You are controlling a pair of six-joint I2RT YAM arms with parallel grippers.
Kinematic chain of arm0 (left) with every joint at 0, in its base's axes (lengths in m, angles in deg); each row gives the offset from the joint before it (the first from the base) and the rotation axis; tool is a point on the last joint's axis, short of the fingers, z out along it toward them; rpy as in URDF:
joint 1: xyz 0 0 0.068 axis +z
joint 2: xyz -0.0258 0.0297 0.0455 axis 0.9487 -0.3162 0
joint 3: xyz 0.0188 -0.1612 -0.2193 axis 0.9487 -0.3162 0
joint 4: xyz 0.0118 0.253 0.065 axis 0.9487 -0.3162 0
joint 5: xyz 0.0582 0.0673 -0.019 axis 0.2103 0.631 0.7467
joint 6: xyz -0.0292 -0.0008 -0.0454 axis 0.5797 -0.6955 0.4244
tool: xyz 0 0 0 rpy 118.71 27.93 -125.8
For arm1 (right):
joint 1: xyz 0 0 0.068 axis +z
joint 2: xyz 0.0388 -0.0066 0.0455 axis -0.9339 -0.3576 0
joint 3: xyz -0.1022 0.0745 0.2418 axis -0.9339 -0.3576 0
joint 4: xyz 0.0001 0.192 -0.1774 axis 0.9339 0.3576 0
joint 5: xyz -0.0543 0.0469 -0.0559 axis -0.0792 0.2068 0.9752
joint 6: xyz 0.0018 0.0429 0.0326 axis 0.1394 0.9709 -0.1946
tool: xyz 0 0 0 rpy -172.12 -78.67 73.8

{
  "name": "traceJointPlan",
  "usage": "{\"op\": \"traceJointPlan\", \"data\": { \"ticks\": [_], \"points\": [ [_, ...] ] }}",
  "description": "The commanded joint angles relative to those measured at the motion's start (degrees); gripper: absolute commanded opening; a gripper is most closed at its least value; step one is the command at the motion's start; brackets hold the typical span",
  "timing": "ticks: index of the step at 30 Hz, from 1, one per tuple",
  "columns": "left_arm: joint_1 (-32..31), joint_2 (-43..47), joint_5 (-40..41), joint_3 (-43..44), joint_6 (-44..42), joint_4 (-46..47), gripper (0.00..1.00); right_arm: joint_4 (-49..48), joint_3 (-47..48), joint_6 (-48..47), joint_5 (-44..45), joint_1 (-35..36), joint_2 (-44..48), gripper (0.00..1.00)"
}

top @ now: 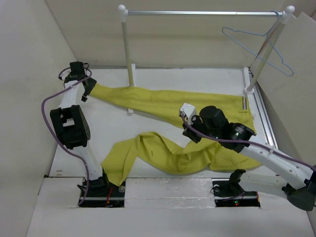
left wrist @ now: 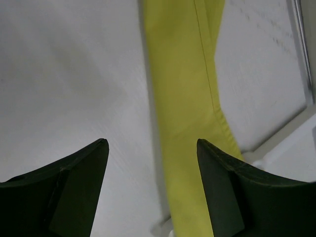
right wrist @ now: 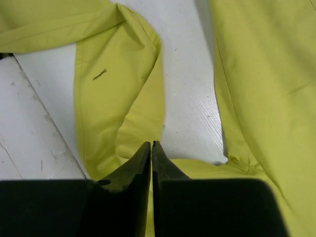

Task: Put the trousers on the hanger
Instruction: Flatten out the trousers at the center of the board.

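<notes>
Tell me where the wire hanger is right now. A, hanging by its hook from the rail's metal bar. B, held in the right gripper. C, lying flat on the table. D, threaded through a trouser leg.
A: the hanger has its hook over the right end of the metal bar, with its frame dangling below.

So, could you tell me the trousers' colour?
The trousers are mustard yellow, clearest in right wrist view.

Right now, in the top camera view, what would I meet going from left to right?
Left gripper → rail's left post → right arm's wrist → hanger. The trousers span most of the width, so no single place.
</notes>
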Motion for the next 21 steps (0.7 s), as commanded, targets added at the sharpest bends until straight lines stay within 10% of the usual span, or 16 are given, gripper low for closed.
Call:
{"op": "traceJointPlan", "data": {
  "ticks": [1, 8, 16, 21],
  "points": [
    [5.5, -6.3, -3.9, 4.9, 3.3, -1.1, 0.68, -2.5, -1.0, 2.4, -1.9, -0.9, -0.1, 0.12],
    [5.5, -17.0, -4.6, 14.3, 1.0, -0.4, 0.66, -8.8, -5.2, 5.8, -5.3, 0.8, -2.0, 0.45],
    [5.5, -25.1, -9.5, 18.6, 0.9, 4.5, 0.51, -11.1, -6.5, 7.5, -5.2, 2.5, -6.7, 0.48],
    [5.5, -27.1, -10.5, 21.3, -1.2, 5.6, 0.02, -10.7, -5.4, 7.5, -3.3, 3.0, -7.6, 0.48]
  ]
}}
